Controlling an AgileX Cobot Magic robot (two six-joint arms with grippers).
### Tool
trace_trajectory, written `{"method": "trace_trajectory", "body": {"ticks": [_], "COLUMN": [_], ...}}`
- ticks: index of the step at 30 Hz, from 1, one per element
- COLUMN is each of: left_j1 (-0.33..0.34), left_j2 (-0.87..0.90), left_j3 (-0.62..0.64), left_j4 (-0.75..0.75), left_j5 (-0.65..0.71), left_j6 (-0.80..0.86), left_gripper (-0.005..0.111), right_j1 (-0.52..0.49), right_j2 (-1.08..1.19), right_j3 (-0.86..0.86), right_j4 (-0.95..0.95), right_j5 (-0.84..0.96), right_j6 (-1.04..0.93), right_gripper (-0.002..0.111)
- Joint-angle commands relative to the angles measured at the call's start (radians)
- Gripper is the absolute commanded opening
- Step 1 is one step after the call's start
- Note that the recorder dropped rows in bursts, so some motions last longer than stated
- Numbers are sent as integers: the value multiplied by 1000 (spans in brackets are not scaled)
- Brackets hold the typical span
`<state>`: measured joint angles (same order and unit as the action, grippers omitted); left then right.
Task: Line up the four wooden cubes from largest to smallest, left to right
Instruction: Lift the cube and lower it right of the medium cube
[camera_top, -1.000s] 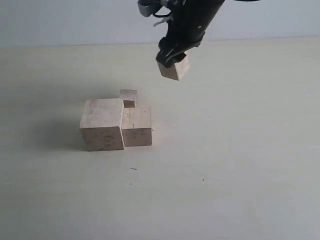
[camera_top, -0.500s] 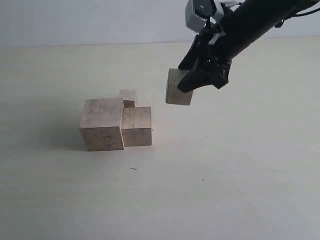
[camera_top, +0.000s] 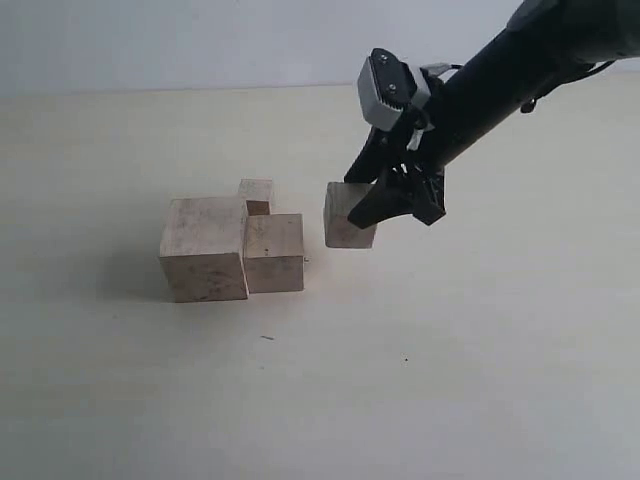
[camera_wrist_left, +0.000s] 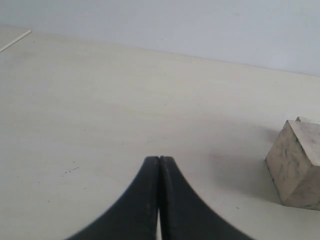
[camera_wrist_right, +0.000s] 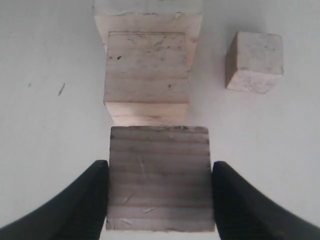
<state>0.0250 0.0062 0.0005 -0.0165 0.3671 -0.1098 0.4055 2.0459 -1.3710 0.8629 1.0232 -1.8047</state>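
Observation:
My right gripper (camera_top: 384, 203) is shut on the third-largest wooden cube (camera_top: 347, 216), holding it low, just right of the other cubes with a small gap. Whether it touches the table, I cannot tell. The largest cube (camera_top: 204, 248) sits at the left with the second-largest cube (camera_top: 274, 252) pressed against its right side. The smallest cube (camera_top: 257, 191) sits behind those two. In the right wrist view the held cube (camera_wrist_right: 159, 177) fills the space between the fingers (camera_wrist_right: 95, 190). My left gripper (camera_wrist_left: 159, 161) is shut on nothing, and is out of the exterior view.
The pale tabletop (camera_top: 450, 350) stretches wide to the right of and in front of the cubes. A light wall (camera_top: 200, 40) rises behind the table. The left wrist view catches the largest cube (camera_wrist_left: 300, 167) at its edge.
The right arm has swung forward and a little down with the cube, from above the back of the table to just beside the second-largest cube. The other cubes have not moved.

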Motion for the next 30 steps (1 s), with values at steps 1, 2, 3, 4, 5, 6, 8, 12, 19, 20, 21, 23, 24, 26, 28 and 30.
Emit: {"method": "trace_trajectory", "body": {"ticks": [1, 2, 3, 4, 5, 6, 8, 12, 19, 20, 21, 23, 24, 26, 28, 30], "left_j1": [-6, -6, -6, -6, -6, -6, -6, -6, -6, -6, -6, -6, -6, -6, -6, -6], "left_j2": [-6, -6, -6, -6, -6, -6, -6, -6, -6, -6, -6, -6, -6, -6, -6, -6], "left_j3": [0, 0, 0, 0, 0, 0, 0, 0, 0, 0, 0, 0, 0, 0, 0, 0], "left_j4": [2, 2, 2, 2, 2, 2, 2, 2, 2, 2, 2, 2, 2, 2, 2, 2], "left_j5": [-8, -8, -8, -8, -8, -8, -8, -8, -8, -8, -8, -8, -8, -8, -8, -8], "left_j6": [0, 0, 0, 0, 0, 0, 0, 0, 0, 0, 0, 0, 0, 0, 0, 0], "left_gripper": [0, 0, 0, 0, 0, 0, 0, 0, 0, 0, 0, 0, 0, 0, 0, 0], "right_j1": [37, 42, 49, 51, 54, 54, 54, 54, 54, 54, 54, 60, 60, 60, 60, 60], "right_j2": [37, 44, 52, 57, 60, 64, 64, 64, 64, 64, 64, 64, 64, 64, 64, 64], "right_j3": [0, 0, 0, 0, 0, 0, 0, 0, 0, 0, 0, 0, 0, 0, 0, 0], "right_j4": [13, 5, -10, -20, -27, -35, -34, -26, -6, 11, 20, 13, 13, 13, 13, 13], "right_j5": [1, -6, -16, -18, -30, -39, -46, -46, -53, -53, -53, -61, -63, -67, -67, -67], "right_j6": [-77, -79, -77, -77, -77, -67, -51, -51, -15, -15, -15, -15, -15, -15, -15, -15], "right_gripper": [0, 0, 0, 0, 0, 0, 0, 0, 0, 0, 0, 0, 0, 0, 0, 0]}}
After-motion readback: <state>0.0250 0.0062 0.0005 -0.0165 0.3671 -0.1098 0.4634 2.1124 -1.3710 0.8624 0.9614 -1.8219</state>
